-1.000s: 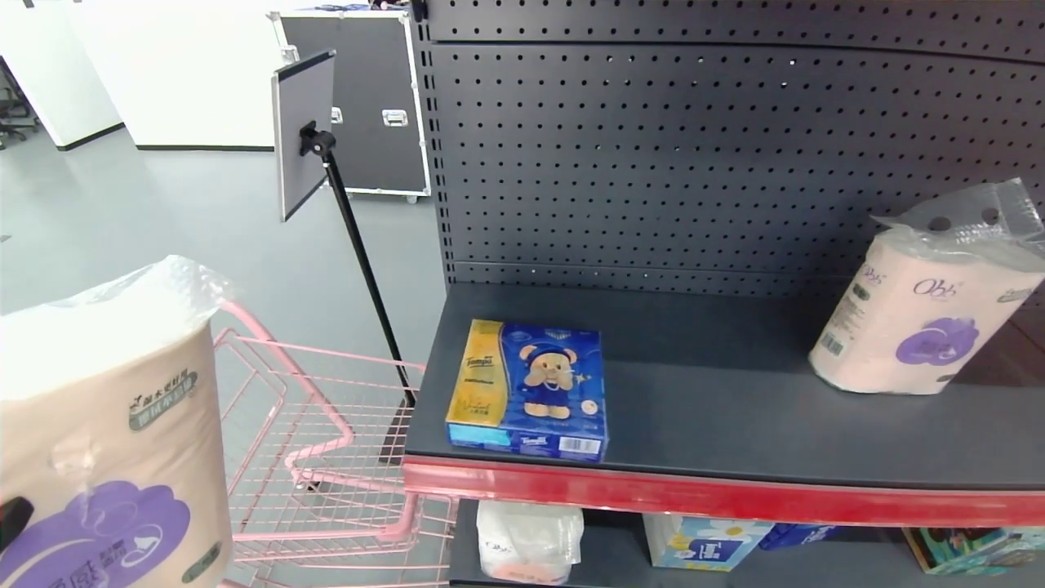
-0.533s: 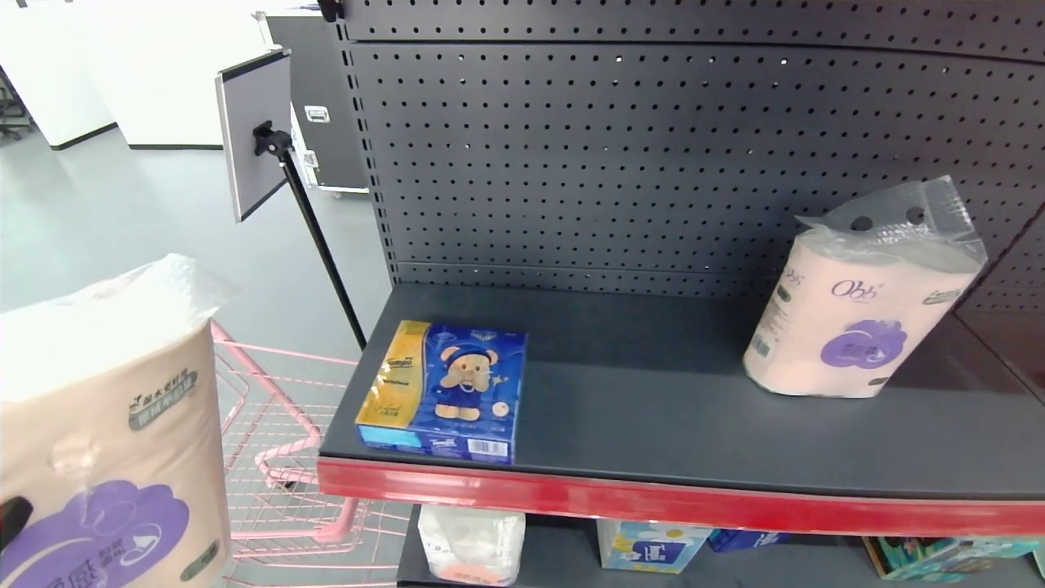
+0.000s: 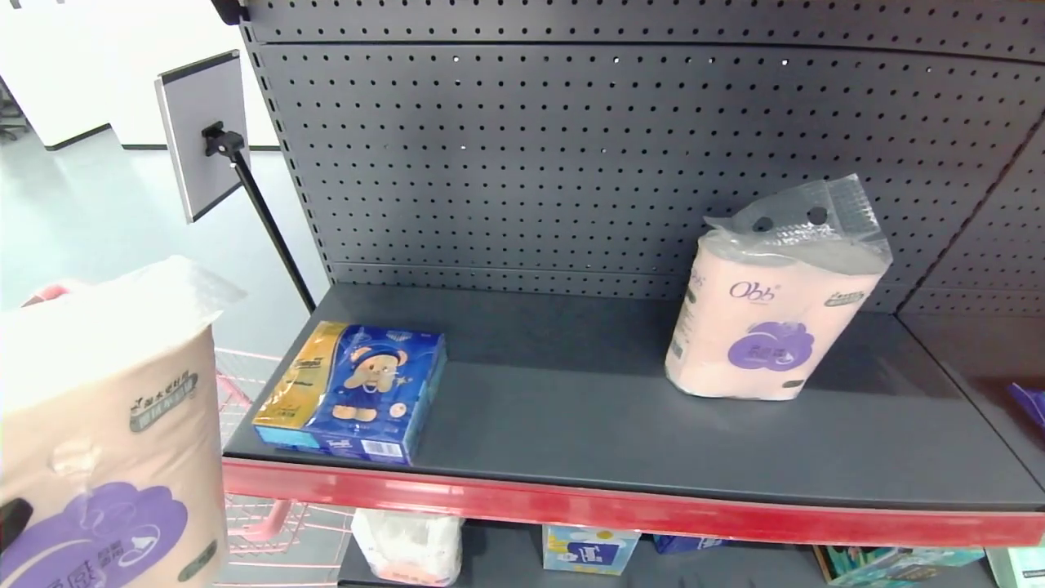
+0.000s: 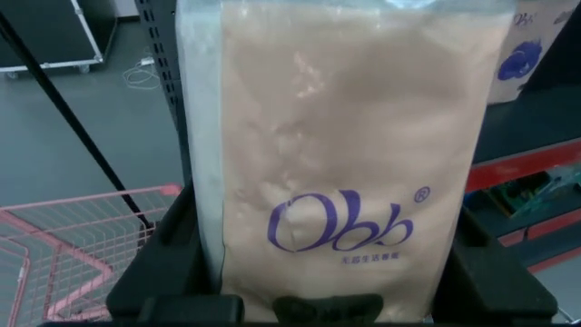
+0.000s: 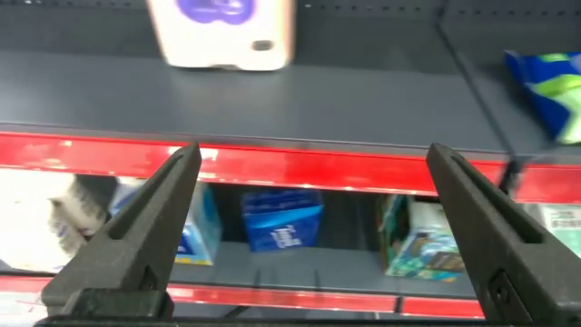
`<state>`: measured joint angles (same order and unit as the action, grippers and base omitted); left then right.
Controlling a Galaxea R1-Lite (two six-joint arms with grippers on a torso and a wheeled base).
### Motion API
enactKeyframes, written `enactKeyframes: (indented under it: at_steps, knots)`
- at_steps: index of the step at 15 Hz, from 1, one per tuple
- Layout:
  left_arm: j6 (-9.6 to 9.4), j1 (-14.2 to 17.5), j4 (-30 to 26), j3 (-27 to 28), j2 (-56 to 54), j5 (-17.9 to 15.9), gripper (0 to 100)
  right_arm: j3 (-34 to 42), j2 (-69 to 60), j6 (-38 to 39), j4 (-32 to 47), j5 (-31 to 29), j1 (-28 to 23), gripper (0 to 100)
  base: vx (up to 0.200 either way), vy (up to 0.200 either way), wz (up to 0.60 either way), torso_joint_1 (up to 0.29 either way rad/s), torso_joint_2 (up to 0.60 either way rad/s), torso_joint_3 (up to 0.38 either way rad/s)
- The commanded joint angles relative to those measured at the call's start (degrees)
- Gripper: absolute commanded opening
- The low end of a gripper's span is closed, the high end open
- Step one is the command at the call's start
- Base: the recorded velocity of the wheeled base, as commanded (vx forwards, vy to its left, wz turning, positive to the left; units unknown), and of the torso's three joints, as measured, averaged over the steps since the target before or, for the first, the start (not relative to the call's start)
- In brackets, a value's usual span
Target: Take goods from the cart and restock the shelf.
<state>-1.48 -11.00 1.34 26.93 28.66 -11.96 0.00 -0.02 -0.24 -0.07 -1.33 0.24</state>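
the jaws of the left gripper (image 4: pixel 327 227) are being clamped on the toilet paper pack (image 3: pixel 106 425); those of the right gripper (image 5: pixel 313 154) are being held wide apart

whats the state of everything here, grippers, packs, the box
left gripper: shut on the held roll pack
held roll pack: upright, wrapped, not yet on the shelf
right gripper: open, empty, facing the shelf's red front edge
shelf roll pack: standing upright toward the back of the shelf
tissue box: lying flat at the shelf's front left corner
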Motion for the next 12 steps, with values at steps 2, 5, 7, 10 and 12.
enactKeyframes:
  at_steps: [2,5,7,10,12]
  knots:
    - [-0.02,0.01,0.07,-0.03,0.17,-0.52,0,0.0,0.02,-0.11,-0.01,0.01,0.02,100,0.0,-0.2,0.0,0.005,0.0,0.0]
    - [-0.11,0.01,0.07,-0.03,0.17,-0.7,0,0.0,0.02,-0.02,-0.01,0.01,0.02,100,0.0,-0.2,0.0,0.002,0.0,0.002]
    - [-0.11,0.01,0.07,0.05,0.26,-0.7,0,0.0,0.02,-0.02,-0.01,0.01,0.02,100,0.0,-0.2,0.0,0.0,0.0,0.002]
    - [-0.11,0.01,0.07,0.05,0.26,-0.79,0,0.0,0.02,-0.02,-0.01,0.1,0.02,100,0.0,-0.2,0.0,0.004,0.0,0.002]
    - [-0.11,0.01,0.07,-0.03,0.26,-0.79,0,0.0,0.02,0.16,-0.01,0.89,0.02,100,0.0,-0.2,0.0,0.002,0.0,-0.002]
